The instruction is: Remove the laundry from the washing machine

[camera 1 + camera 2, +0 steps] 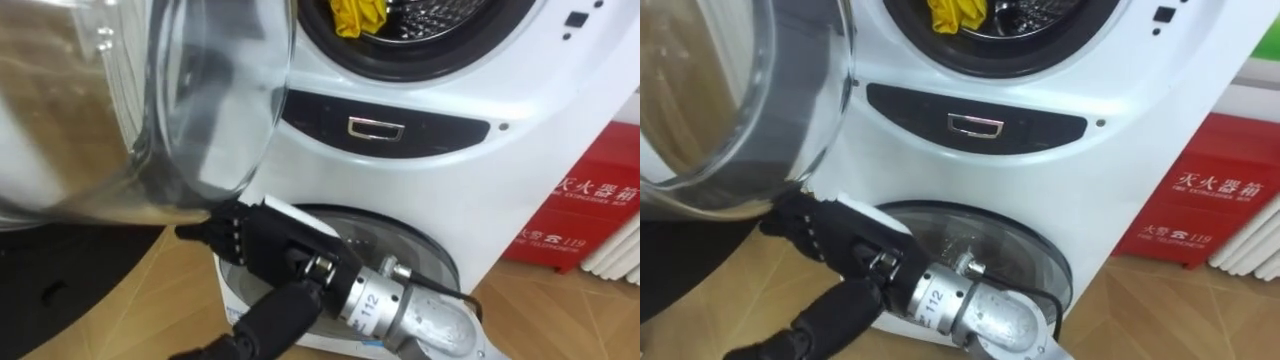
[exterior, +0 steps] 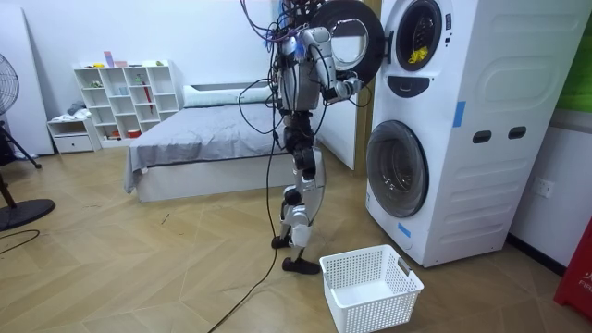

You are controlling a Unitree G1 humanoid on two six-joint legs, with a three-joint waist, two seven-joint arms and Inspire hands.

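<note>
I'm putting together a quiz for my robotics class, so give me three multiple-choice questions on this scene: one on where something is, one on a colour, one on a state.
1. Where is the yellow cloth? A in the upper drum; B in the lower drum; C on the bed.
2. What colour is the basket? A blue; B white; C black.
3. How is the upper door? A shut; B taken off; C open.
Answers: 1 A: it shows inside the drum's opening. 2 B: its mesh walls are white. 3 C: it stands swung out, the right hand by its lower edge.
</note>
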